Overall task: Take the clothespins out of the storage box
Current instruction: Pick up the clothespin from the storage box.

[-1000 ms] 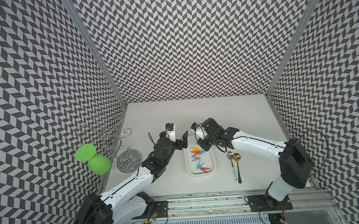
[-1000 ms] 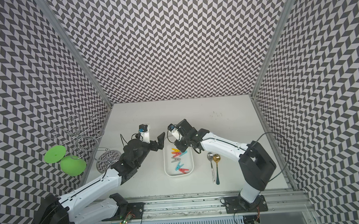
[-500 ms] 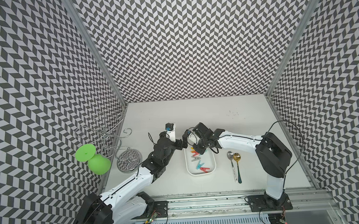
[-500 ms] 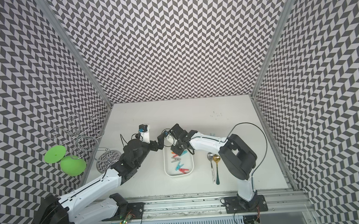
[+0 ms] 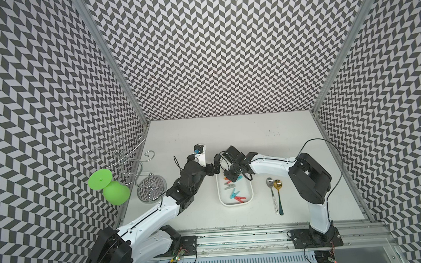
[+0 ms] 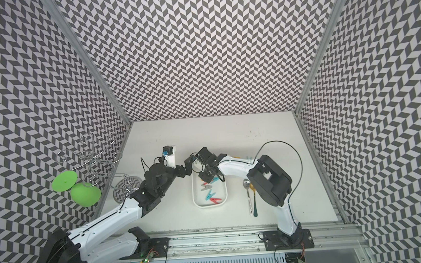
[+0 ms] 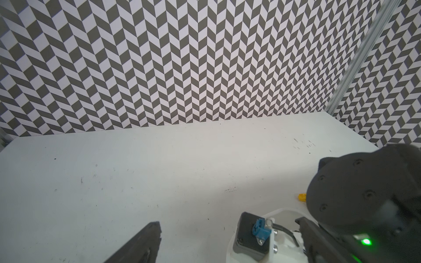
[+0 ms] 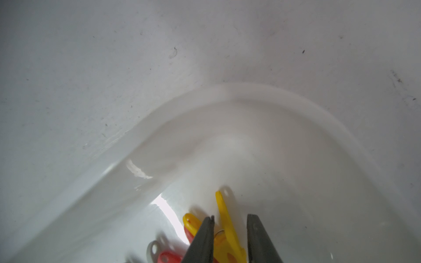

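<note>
White storage box [image 5: 236,205]: mid-table [image 5: 229,136] between the arms, unheld and light-looking. If a lifted peg snags the rim, you could drag or tip it.
Left gripper [image 5: 216,166]: jaws apart and empty, hanging just beside the box's far corner and near the right arm [image 5: 269,162]. A sideways lift risks a knock between the two.
Right gripper [image 8: 230,218]: down in the box's far end, jaws narrow either side of a yellow clothespin [image 8: 227,227]. You cannot tell whether they pinch it. A shallow bite could let it twist out.
Clothespins [image 5: 234,193]: grey, blue and red ones lie in the box. Those touching the yellow one may ride up with it.
Hidden, fingertips: in both top views the right arm covers them.
Hidden, heap: a red clothespin [image 8: 168,256] and a pale one [image 8: 154,249] are blurred and cut off at the right wrist view's edge.
Hidden, yellow scrap [image 7: 302,197]: on the table past the box, half covered. Probably a peg, not certain.
</note>
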Controlling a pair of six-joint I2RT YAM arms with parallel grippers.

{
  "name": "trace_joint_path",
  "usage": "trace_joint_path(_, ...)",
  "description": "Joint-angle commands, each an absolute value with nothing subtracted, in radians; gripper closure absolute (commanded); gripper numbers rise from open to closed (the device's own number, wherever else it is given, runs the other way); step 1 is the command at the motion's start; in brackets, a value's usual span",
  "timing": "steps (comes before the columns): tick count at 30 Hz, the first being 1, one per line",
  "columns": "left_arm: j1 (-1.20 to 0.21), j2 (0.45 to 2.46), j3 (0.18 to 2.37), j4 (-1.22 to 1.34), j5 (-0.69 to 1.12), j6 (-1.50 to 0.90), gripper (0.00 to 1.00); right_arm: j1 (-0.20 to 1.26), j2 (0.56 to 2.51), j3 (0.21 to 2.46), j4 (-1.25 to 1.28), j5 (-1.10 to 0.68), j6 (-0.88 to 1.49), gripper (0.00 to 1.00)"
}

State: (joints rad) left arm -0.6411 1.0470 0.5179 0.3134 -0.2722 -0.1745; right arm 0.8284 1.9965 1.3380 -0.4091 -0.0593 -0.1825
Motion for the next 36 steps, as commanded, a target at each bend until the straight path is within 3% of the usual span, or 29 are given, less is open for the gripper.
trace_joint_path(1,-0.642,1.028,0.506,0.341,-0.265,-0.175,0.00,0.834,2.024,1.366,-0.370,-0.051,-0.169,0.73)
trace_joint_path(17,-0.643,1.031,0.505,0.341,-0.266,-0.173,0.01,0.833,1.981,1.331,-0.342,-0.069,-0.155,0.92)
trace_joint_path(24,-0.642,1.034,0.505,0.344,-0.268,-0.173,0.00,0.825,1.877,1.281,-0.299,-0.059,-0.121,0.93)
trace_joint_path(36,-0.643,1.035,0.505,0.345,-0.265,-0.174,0.00,0.733,1.606,1.082,-0.211,0.104,0.113,0.93)
